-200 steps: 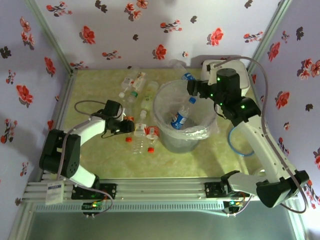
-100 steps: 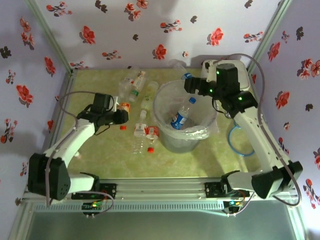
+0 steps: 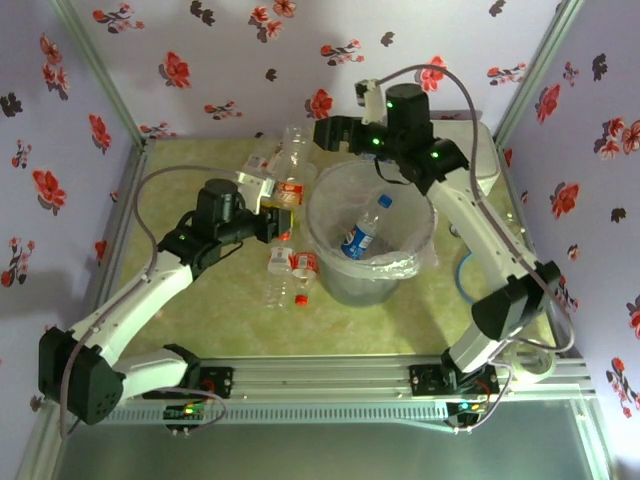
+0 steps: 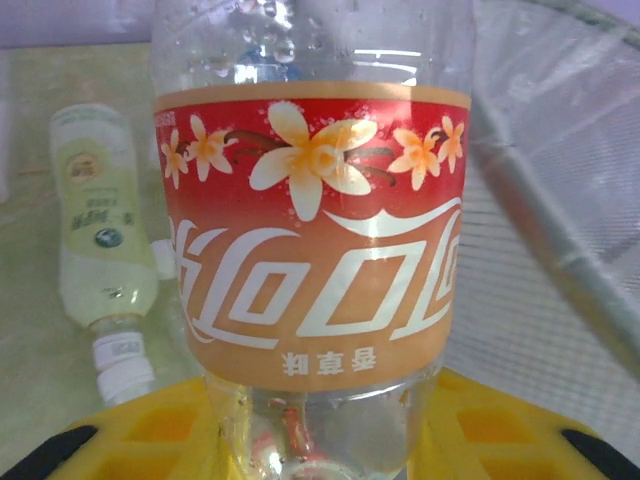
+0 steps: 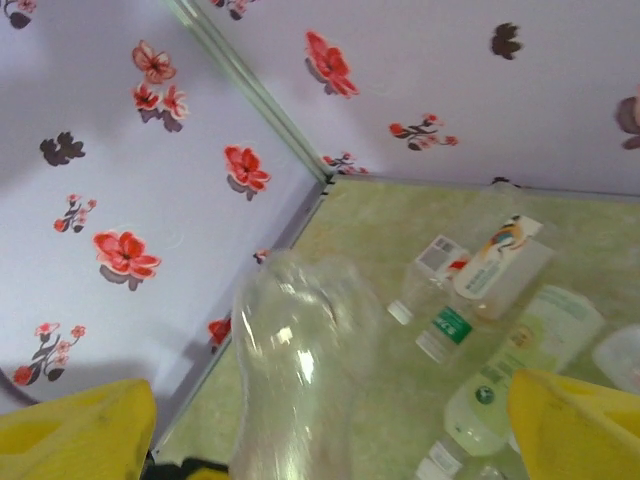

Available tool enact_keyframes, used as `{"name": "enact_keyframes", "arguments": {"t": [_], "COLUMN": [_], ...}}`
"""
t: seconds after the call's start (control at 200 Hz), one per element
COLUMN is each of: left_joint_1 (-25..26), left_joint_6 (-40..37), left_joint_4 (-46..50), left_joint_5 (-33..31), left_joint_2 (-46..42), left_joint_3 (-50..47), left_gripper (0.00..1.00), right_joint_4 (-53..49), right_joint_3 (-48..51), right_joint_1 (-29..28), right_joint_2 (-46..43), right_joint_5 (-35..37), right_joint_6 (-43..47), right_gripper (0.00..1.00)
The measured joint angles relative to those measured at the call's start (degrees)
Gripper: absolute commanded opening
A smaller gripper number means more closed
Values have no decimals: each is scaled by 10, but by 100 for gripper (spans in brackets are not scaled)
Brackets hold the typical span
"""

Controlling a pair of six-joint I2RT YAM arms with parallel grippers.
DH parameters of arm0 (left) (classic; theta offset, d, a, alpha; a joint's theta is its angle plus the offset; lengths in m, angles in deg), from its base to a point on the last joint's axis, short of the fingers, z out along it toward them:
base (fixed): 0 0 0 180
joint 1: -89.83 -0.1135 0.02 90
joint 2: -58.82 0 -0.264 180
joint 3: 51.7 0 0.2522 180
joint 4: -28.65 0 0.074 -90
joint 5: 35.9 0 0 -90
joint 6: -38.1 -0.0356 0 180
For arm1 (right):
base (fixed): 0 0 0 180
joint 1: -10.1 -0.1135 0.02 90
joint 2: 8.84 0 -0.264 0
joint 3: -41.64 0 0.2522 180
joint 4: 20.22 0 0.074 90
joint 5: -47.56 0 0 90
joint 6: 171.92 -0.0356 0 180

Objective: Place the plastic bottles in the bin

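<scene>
Red-labelled bottle (image 4: 310,260) clamped beside bin (image 3: 345,287) rim

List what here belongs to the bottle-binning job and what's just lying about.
Job:
- bin
- blue bottle inside it
- red-label bottle, gripped by the left pincer
- loose bottles left of the bin

Lying about:
- white box
- blue cable loop

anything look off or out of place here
No spill or damage that I can see. Several bottles lie on their sides on the table left of the bin; one blue-label bottle leans inside it.
</scene>
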Motion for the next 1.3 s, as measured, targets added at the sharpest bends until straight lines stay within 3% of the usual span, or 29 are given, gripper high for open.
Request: {"name": "enact_keyframes", "arguments": {"t": [0.28, 0.58, 0.645, 0.705, 0.835, 0.925, 1.155, 1.3], "left_joint_1": [6, 6, 6, 6, 8, 8, 5, -7], "left_joint_6": [-7, -9, -9, -8, -13, -16, -15, -15], "left_joint_4": [-7, -6, -6, -5, -5, 3, 34, 66], "left_joint_5": [8, 9, 8, 8, 7, 3, -3, -10], "left_joint_2": [2, 14, 14, 14, 14, 11, -39, -54], "left_joint_3": [1, 5, 5, 5, 10, 22, 15, -4], "left_gripper": [33, 33, 34, 41, 80, 97, 100, 100], "right_joint_4": [-30, -74, -75, -75, -93, -104, -67, -47], "right_joint_3": [-94, -130, -130, -130, -155, -200, -228, -188], "right_joint_1": [-17, -23, -23, -23, -22, -14, 31, 48], "right_joint_2": [113, 136, 136, 136, 135, 135, 74, -4], "right_joint_5": [-17, -28, -28, -27, -17, -7, 32, 67], "right_joint_6": [-1, 16, 18, 19, 32, 41, 53, 69], "right_gripper": [80, 45, 42, 42, 42, 42, 42, 41]}}
